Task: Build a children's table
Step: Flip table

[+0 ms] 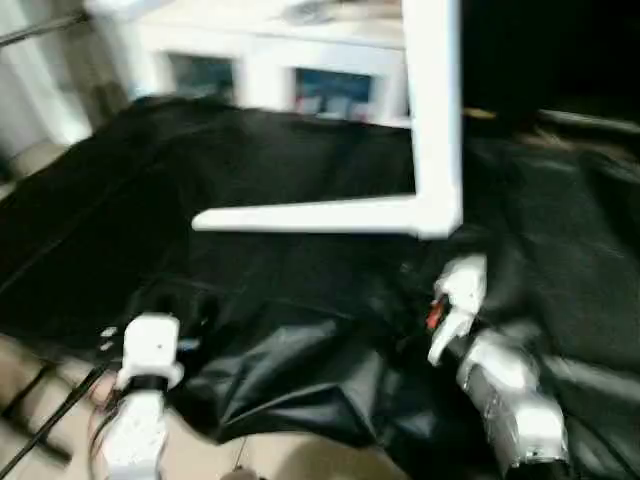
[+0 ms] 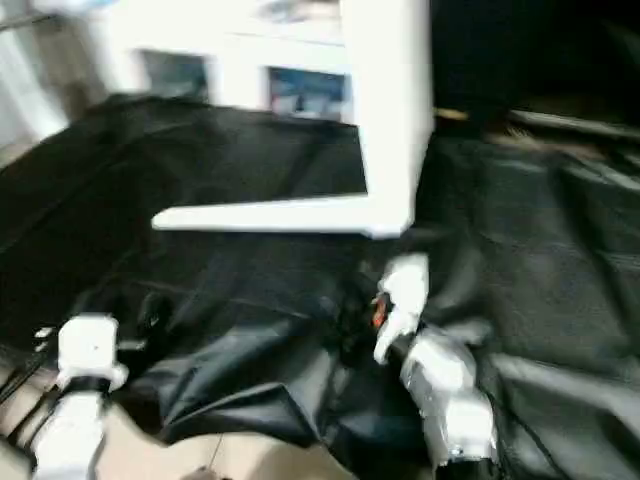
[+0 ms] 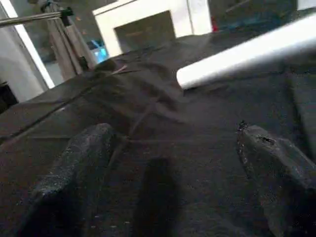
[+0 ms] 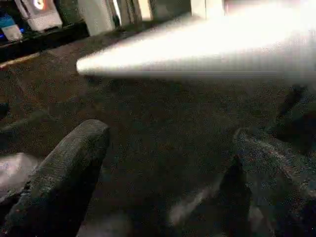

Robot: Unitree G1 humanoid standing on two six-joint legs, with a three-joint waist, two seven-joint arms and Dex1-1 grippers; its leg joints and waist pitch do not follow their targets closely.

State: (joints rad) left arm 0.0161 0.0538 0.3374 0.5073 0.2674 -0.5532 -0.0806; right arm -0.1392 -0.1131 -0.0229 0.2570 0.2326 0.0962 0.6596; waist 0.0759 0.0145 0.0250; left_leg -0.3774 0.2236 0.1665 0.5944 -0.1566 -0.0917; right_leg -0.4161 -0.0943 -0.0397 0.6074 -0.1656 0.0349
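A long white tubular leg [image 1: 310,217] lies level just above the black cloth, its free end pointing to my left. At its right end it meets a broad white upright part of the children's table [image 1: 436,110] that runs up out of the picture. My left gripper [image 3: 173,133] is open over bare cloth, short of the leg's free end [image 3: 187,76]. My right gripper [image 4: 168,131] is open too, just below the leg [image 4: 197,44], with nothing between its fingers. My right wrist [image 1: 458,292] sits under the corner where the two white parts join.
Black cloth [image 1: 250,160] covers the whole work surface, bunched into folds near its front edge [image 1: 290,400]. A white cabinet with glass doors [image 1: 270,60] stands behind it. Beige floor and thin black stand legs [image 1: 40,400] are at the lower left.
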